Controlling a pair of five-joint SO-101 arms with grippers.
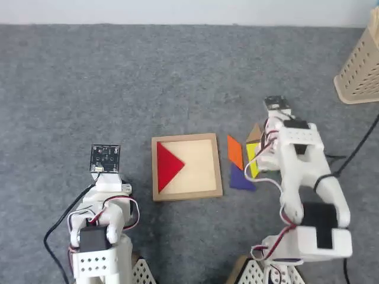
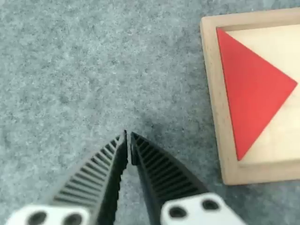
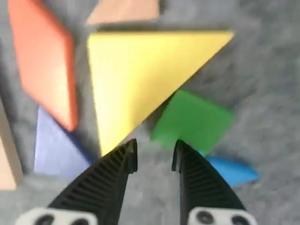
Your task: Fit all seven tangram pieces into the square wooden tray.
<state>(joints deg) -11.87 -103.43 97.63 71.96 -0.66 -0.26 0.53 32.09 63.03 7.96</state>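
Observation:
The square wooden tray (image 1: 188, 193) lies mid-table with a red triangle (image 1: 167, 165) in its left half; both also appear in the left wrist view, tray (image 2: 212, 89) and red triangle (image 2: 252, 84). Right of the tray lie an orange parallelogram (image 1: 235, 151), a purple triangle (image 1: 240, 179), a yellow triangle (image 1: 252, 160) and a tan piece (image 1: 256, 131). My right gripper (image 3: 153, 157) hovers open over the yellow triangle (image 3: 140, 77), beside a green square (image 3: 192, 119) and a blue piece (image 3: 232, 171). My left gripper (image 2: 128, 137) rests shut over bare carpet, left of the tray.
A beige slatted basket (image 1: 361, 65) stands at the far right edge. Grey carpet (image 1: 118, 83) covers the whole table. Cables trail by the right arm's base (image 1: 355, 154).

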